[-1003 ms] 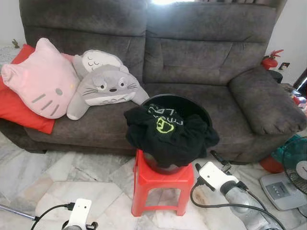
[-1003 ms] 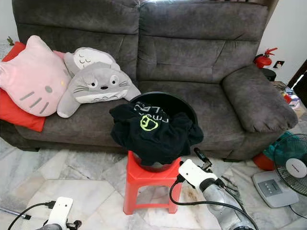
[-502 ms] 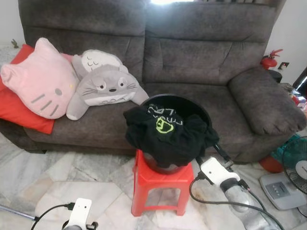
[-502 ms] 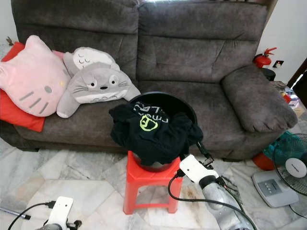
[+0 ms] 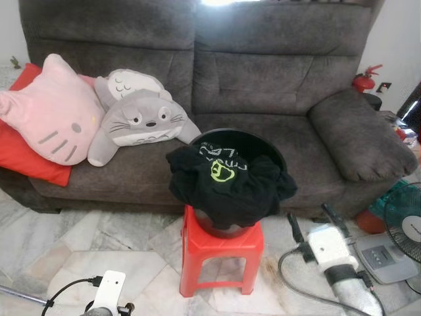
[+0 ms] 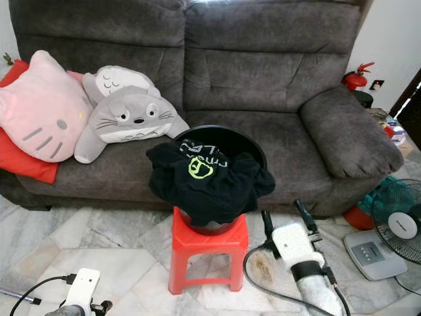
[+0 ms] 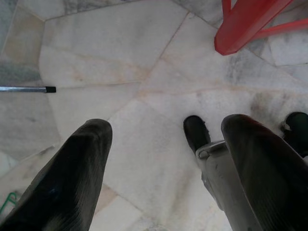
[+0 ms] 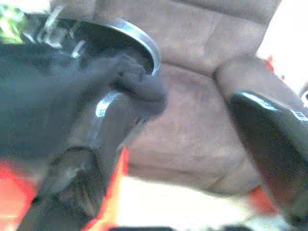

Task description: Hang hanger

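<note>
Poised beside a laundry basin on a red stool [image 5: 222, 253].
Right end effector [image 5: 312, 220] spread open, empty, near black T-shirt [image 5: 227, 184] draped over black basin [image 5: 277, 155], presumably for reaching; left end effector [image 7: 163, 163] open, idle; hanger unseen.

Bucket [image 5: 266, 142] — mostly hidden under black shirt [image 5: 227, 184].

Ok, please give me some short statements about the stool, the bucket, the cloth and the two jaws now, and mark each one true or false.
1. The black bucket stands on the red stool. True.
2. The black cloth lies on the floor. False: it hangs over the bucket's rim.
3. The right gripper has open jaws and holds nothing. True.
4. The left gripper grips the stool. False: it hangs open over bare floor.
5. The pink cushion lies on the sofa. True.
</note>
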Robot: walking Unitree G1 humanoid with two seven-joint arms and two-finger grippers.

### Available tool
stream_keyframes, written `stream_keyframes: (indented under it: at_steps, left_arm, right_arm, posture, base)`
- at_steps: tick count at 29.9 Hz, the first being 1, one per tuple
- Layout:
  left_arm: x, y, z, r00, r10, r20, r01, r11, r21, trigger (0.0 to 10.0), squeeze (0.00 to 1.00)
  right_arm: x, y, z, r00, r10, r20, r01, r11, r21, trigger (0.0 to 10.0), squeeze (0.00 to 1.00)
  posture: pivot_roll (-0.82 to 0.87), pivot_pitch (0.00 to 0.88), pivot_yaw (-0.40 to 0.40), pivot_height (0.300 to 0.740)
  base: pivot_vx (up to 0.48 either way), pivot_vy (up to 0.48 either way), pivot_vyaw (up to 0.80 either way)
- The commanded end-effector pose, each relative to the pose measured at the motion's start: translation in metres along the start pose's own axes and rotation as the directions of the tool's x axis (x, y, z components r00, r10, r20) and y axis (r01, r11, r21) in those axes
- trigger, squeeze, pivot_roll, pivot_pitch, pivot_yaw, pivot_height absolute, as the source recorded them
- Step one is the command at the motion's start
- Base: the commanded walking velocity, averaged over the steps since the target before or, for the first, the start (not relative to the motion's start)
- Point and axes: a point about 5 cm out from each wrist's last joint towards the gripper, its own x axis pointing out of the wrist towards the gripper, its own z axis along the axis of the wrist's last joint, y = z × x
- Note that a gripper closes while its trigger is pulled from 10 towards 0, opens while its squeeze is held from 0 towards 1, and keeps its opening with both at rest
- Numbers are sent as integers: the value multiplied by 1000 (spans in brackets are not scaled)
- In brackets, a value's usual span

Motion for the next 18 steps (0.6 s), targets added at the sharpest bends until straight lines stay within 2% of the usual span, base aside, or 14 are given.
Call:
stream_keyframes:
  at_steps: [1,3,5,6,7,8,10,14,18]
  left_arm:
    - [0,-1,-1,1000,-6,-12,6,1000,19,10000,0]
    - [0,-1,-1,1000,-6,-11,6,1000,20,10000,0]
    - [0,-1,0,1000,-5,-10,5,1000,18,10000,0]
    - [0,-1,0,1000,-4,-9,4,1000,16,10000,0]
    - [0,-1,0,1000,-4,-9,4,1000,16,10000,0]
    - [0,-1,0,1000,-3,-8,3,1000,15,10000,0]
    - [0,-1,0,1000,-2,-9,2,1000,13,10000,0]
    - [0,-1,0,1000,1,-10,0,1000,11,10000,0]
    - [0,-1,-1,1000,4,-13,-4,1000,10,10000,0]
  right_arm:
    - [7,1,15,998,54,16,-56,988,142,10000,0]
    - [8,5,18,996,94,8,-94,978,185,10000,0]
    - [11,14,18,982,191,-6,-181,941,286,10000,0]
    - [12,16,12,970,238,-56,-211,929,303,10000,0]
    - [12,16,12,970,238,-56,-211,929,303,10000,0]
    - [14,16,6,959,268,-97,-227,924,306,10000,0]
    - [16,19,7,946,310,-92,-252,886,388,10000,0]
    - [16,22,7,936,341,-86,-271,855,442,10000,0]
    - [7,26,7,908,412,-69,-301,761,574,10000,0]
  posture:
    - [-192,9,-39,740]
    - [-190,5,-40,740]
    - [-188,4,-40,740]
    - [-182,4,-42,740]
    - [-182,4,-42,740]
    - [-182,4,-42,740]
    - [-182,4,-42,740]
    - [-177,3,-45,740]
    - [-176,7,-45,740]
  base:
    - [0,0,0]
    - [0,0,0]
    - [0,0,0]
    - [0,0,0]
    - [0,0,0]
    - [0,0,0]
    - [0,0,0]
    - [0,0,0]
    - [0,0,0]
